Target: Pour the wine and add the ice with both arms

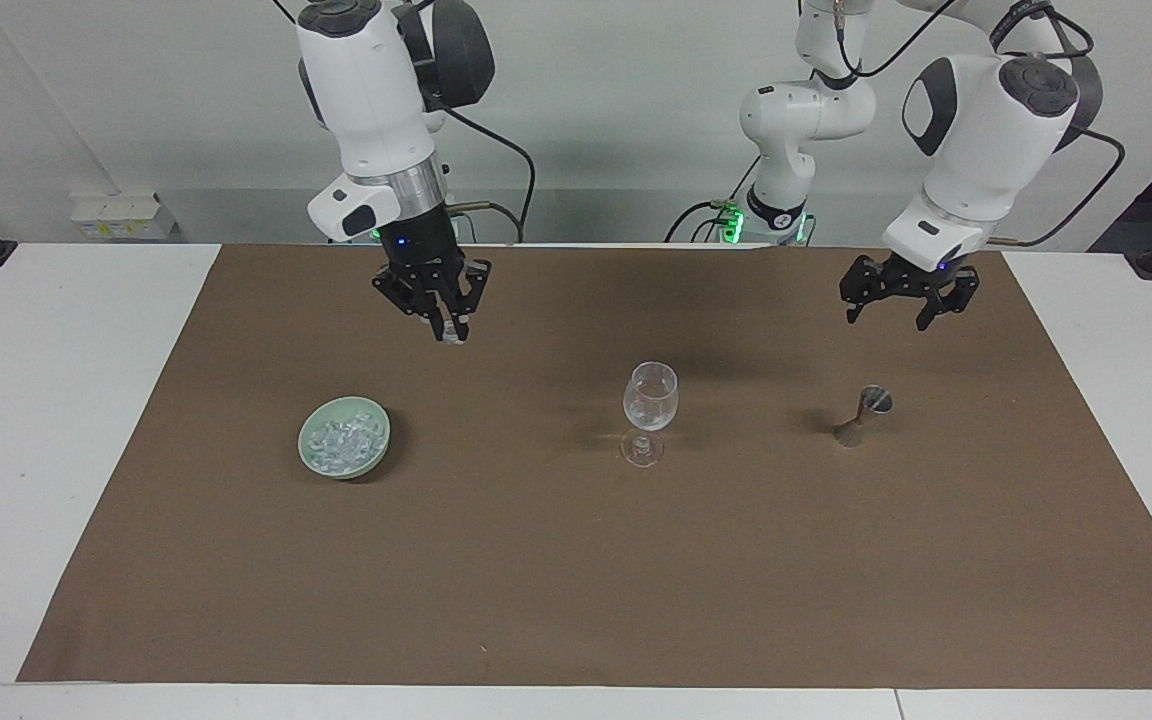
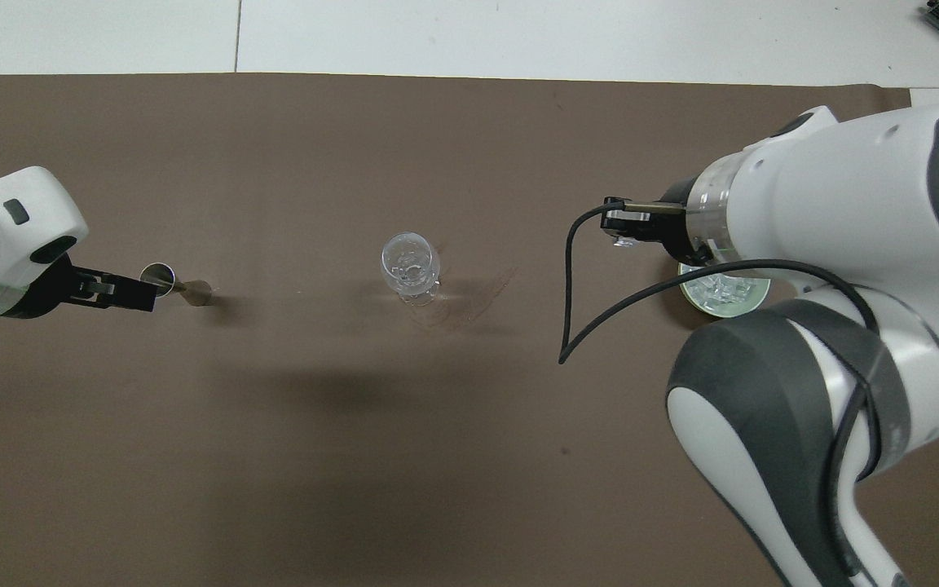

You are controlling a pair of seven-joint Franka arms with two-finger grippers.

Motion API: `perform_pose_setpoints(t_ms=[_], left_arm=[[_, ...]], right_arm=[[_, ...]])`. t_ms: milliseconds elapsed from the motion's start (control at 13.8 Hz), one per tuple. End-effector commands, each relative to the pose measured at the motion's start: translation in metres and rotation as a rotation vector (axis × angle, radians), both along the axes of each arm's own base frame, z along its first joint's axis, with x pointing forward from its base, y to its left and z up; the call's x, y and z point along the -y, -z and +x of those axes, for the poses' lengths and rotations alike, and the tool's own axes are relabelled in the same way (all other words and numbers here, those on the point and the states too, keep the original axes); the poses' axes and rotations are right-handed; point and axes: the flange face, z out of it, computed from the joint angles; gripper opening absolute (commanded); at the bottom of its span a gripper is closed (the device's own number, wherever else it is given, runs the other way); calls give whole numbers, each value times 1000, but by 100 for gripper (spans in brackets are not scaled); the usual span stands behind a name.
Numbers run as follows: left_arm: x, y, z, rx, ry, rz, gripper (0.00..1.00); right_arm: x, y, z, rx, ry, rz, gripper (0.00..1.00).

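Note:
A clear stemmed wine glass (image 1: 649, 408) (image 2: 410, 265) stands mid-mat with a few clear bits in its bowl; no wine shows. The ice (image 1: 341, 437) (image 2: 718, 289) fills a pale green bowl (image 1: 344, 472) toward the right arm's end. My right gripper (image 1: 447, 335) (image 2: 619, 236) hangs over the mat between bowl and glass, shut on a small whitish ice chunk. A metal jigger (image 1: 863, 412) (image 2: 169, 284) stands toward the left arm's end. My left gripper (image 1: 888, 318) (image 2: 143, 295) hovers open and empty above it.
A brown mat (image 1: 576, 560) covers most of the white table. In the overhead view the right arm's body hides most of the bowl (image 2: 730, 310), and its black cable (image 2: 600, 318) loops over the mat.

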Motion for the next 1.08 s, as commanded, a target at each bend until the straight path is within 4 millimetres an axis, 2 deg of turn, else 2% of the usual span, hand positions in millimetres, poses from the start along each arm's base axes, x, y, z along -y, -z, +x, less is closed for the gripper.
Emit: perform_pose_setpoints(t_ms=[0, 144, 361, 505, 794, 1011], left_arm=[[-16, -34, 0, 15, -11, 18, 100], [-34, -57, -1, 18, -46, 16, 100], [-36, -94, -11, -4, -41, 24, 100], [-37, -93, -13, -18, -29, 24, 100], [-35, -90, -9, -8, -12, 13, 100], [-27, -90, -10, -9, 0, 12, 100]], right_arm=[[-27, -13, -3, 32, 50, 97, 0], [-53, -16, -8, 39, 42, 125, 0], [-75, -26, -10, 42, 44, 159, 0], [-92, -18, -12, 38, 24, 167, 0], [-110, 4, 1, 62, 25, 212, 0], [-123, 14, 3, 65, 25, 228, 0]])
